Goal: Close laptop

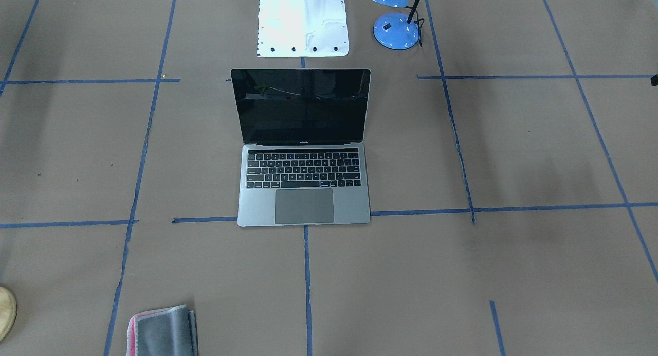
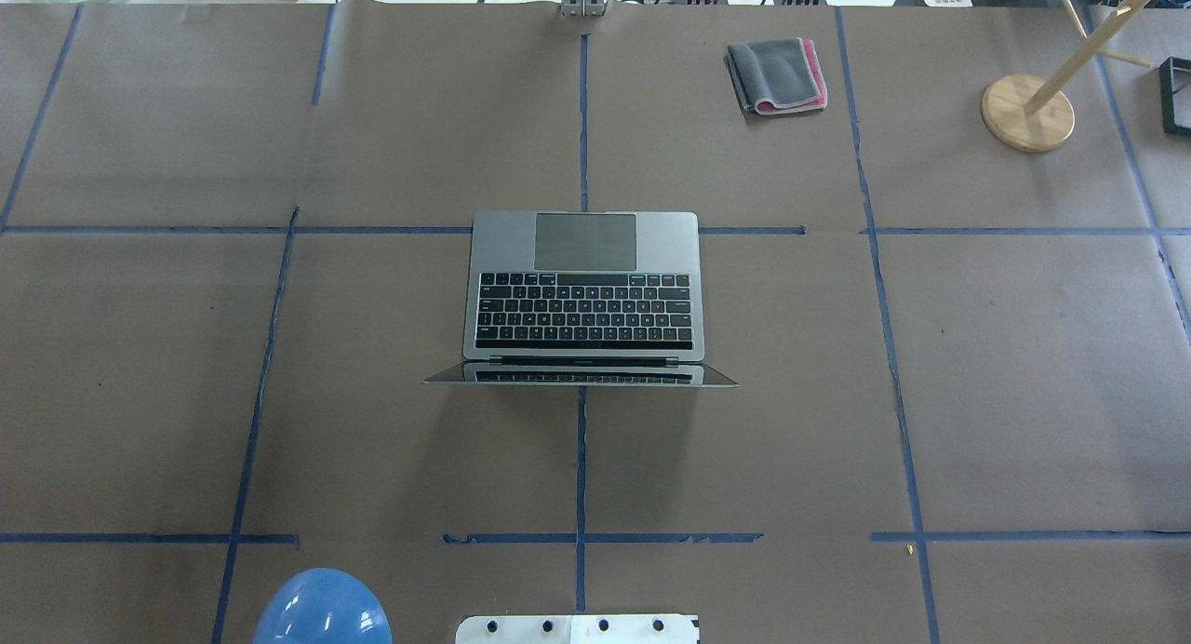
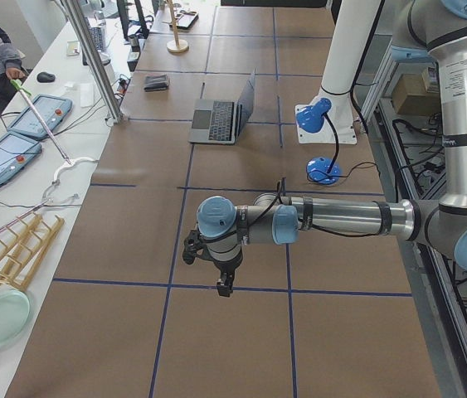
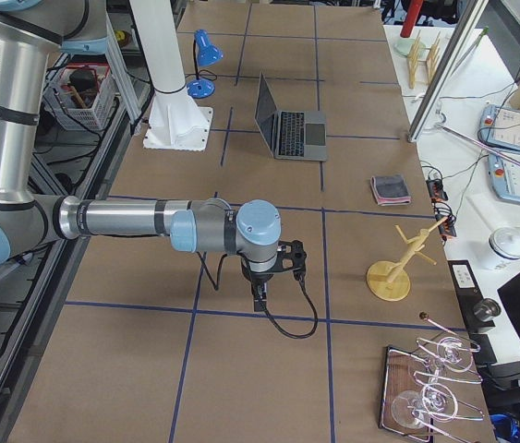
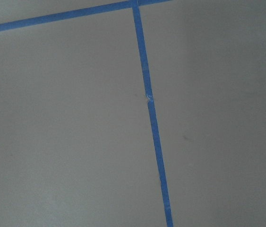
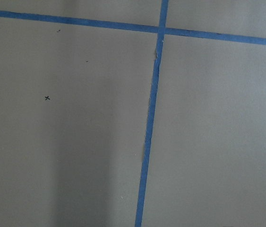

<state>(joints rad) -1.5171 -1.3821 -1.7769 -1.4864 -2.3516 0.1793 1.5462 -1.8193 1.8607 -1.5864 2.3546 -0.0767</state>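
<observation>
The left gripper hangs over the bench toward its left end, well apart from the laptop; how far its fingers stand apart cannot be told, but they hold nothing. The laptop sits at bench centre, lid open and near upright, screen facing the operators' edge. The right gripper hangs toward the right end, fingers open and likewise empty. Judged step: approach, not yet begun. Next move: bring one arm to the lid's top edge and press it down onto the keyboard without sliding the base.
</observation>
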